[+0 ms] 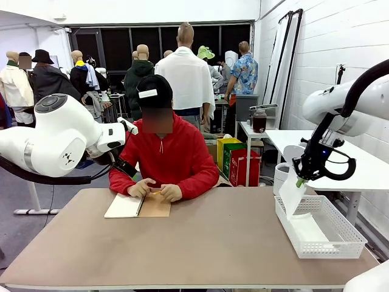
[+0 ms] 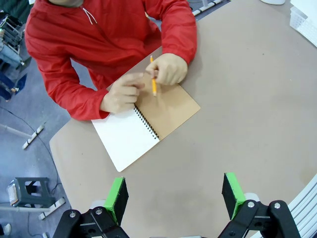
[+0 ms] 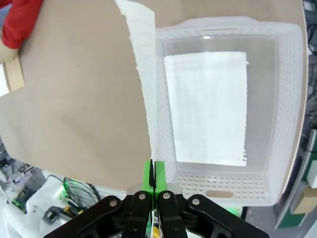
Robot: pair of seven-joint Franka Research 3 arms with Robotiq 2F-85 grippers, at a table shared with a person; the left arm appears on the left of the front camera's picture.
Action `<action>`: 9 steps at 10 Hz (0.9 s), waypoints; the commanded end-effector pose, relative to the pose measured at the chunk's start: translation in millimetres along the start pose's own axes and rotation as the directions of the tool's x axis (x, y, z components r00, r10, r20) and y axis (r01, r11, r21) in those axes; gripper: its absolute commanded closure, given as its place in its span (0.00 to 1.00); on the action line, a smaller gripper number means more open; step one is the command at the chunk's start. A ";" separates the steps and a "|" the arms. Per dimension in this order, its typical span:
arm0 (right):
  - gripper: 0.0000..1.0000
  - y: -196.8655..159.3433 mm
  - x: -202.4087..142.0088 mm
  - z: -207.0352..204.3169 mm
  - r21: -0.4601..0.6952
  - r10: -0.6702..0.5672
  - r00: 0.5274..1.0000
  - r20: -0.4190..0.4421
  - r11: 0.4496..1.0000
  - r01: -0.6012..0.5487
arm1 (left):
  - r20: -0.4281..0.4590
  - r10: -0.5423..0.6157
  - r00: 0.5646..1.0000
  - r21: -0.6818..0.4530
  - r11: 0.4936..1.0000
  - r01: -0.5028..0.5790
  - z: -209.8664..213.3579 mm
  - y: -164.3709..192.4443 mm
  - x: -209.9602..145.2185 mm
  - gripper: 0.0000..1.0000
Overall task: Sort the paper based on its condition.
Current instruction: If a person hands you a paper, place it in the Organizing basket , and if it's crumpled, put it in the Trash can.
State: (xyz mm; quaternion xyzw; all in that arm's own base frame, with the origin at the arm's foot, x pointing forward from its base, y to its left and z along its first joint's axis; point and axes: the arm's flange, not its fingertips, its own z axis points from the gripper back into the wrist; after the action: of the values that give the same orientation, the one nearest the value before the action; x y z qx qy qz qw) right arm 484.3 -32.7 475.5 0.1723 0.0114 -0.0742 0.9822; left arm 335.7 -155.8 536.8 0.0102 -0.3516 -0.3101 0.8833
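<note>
Brown table (image 1: 200,243) | right gripper (image 3: 153,179) clamped on a paper sheet (image 3: 143,74) hanging over white basket (image 1: 349,238) edge | another sheet (image 3: 205,109) inside | left gripper (image 2: 176,196) jaws apart above spiral notebook (image 2: 143,124)

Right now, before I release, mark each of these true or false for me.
1. The right gripper's fingers are shut on a thin white paper sheet. True.
2. The white perforated plastic basket holds nothing. False: a white sheet lies flat inside.
3. The left gripper holds the spiral notebook. False: its fingers are open above the table.
4. The person's hand holds a yellow pencil. True.
</note>
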 end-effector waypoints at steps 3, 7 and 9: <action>1.00 -26.8 2.5 -17.0 -0.083 0.057 0.995 -0.080 0.995 -0.063 | -0.003 -0.004 1.000 0.001 1.000 0.004 -0.1 0.3 -0.6 0.00; 1.00 -30.4 6.6 -46.3 -0.054 0.099 0.989 -0.114 0.993 -0.105 | -0.003 -0.004 1.000 0.001 1.000 0.004 -0.1 0.3 -0.6 0.00; 1.00 -27.0 5.2 -56.8 -0.053 0.111 0.987 -0.119 0.992 -0.118 | -0.003 -0.004 1.000 0.001 1.000 0.004 -0.1 0.3 -0.6 0.00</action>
State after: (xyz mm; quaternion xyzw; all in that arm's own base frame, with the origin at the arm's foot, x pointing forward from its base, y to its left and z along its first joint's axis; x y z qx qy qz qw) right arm 488.8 -43.8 420.3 0.1438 0.0700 -0.0147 0.9870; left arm 335.6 -155.8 536.8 0.0102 -0.3516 -0.3101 0.8833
